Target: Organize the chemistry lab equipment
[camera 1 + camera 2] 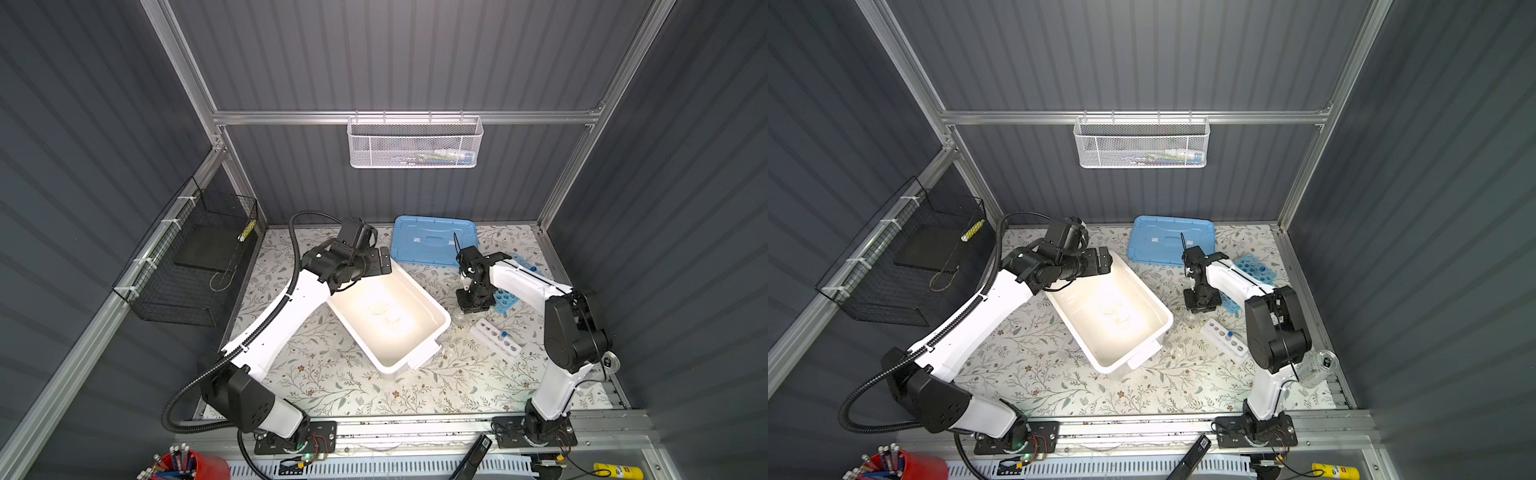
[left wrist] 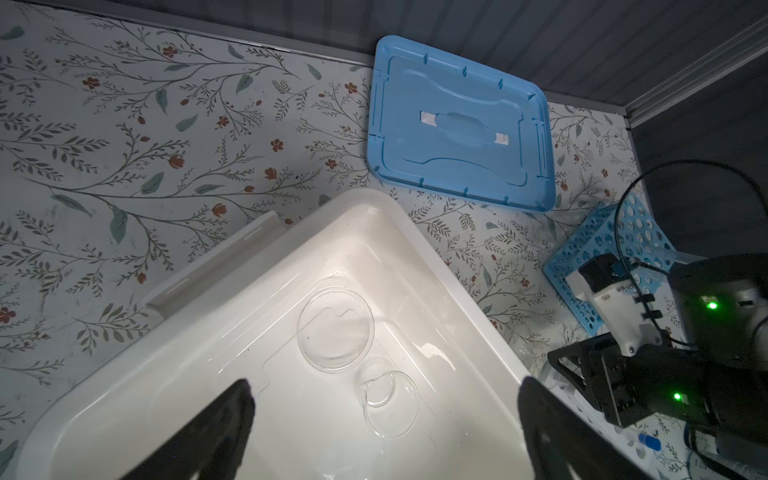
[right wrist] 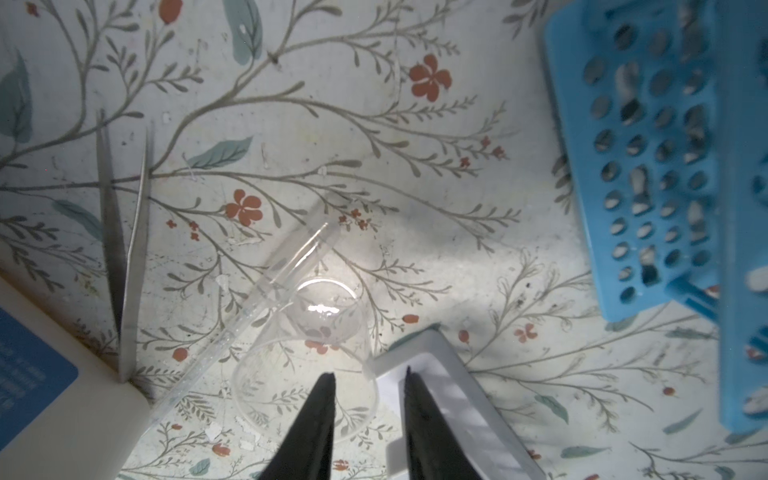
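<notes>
My left gripper [image 2: 386,384] hangs open over the white bin [image 1: 353,332], above a flat glass dish [image 2: 336,328] and a smaller glass dish [image 2: 390,405] on the bin's floor. My right gripper [image 3: 369,373] points down at a small clear beaker [image 3: 316,332] beside the white one-row rack [image 3: 436,374]. Its jaws stand a little apart, one finger over the beaker's mouth, the other over the rack's corner. A clear tube [image 3: 282,282] lies against the beaker. The white rack [image 1: 494,336] holds a blue-capped tube [image 1: 504,334]. The blue many-holed rack [image 1: 505,297] lies behind.
The light-blue lid [image 1: 432,245] lies flat by the back wall. Metal tweezers [image 3: 124,249] rest beside the bin's corner [image 3: 62,395]. A white mesh basket [image 1: 415,143] hangs on the back wall and a black wire basket [image 1: 187,257] on the left wall.
</notes>
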Robot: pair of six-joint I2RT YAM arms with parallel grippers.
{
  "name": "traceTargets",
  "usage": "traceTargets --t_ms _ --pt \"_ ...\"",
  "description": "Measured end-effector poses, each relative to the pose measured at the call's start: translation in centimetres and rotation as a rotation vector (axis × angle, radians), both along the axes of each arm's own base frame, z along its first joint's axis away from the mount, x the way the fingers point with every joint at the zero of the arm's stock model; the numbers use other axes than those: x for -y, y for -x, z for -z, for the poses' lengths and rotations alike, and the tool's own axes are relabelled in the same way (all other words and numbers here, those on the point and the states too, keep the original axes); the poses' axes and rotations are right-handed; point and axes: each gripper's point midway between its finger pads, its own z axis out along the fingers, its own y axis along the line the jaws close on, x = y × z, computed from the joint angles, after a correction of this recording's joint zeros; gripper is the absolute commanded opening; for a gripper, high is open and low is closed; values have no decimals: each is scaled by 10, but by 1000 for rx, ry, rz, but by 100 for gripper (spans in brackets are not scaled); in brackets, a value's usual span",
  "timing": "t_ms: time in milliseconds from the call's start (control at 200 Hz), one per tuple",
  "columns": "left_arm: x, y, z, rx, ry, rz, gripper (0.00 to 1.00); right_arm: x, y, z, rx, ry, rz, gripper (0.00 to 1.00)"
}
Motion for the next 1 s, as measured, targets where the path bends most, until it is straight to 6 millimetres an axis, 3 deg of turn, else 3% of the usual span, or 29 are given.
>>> traceTargets --t_ms 360,645,921,1001 --pt "-12 4 12 -26 -34 -52 100 0 -5 0 14 -5 -10 31" --pt "-24 11 18 -44 -72 -84 100 0 -5 21 -29 7 -15 26" --pt "-41 25 13 -44 -89 -130 100 -4 -7 24 -28 -8 -20 4" --pt "-47 30 13 -49 -100 -143 100 -5 -8 24 -24 -11 -25 2"
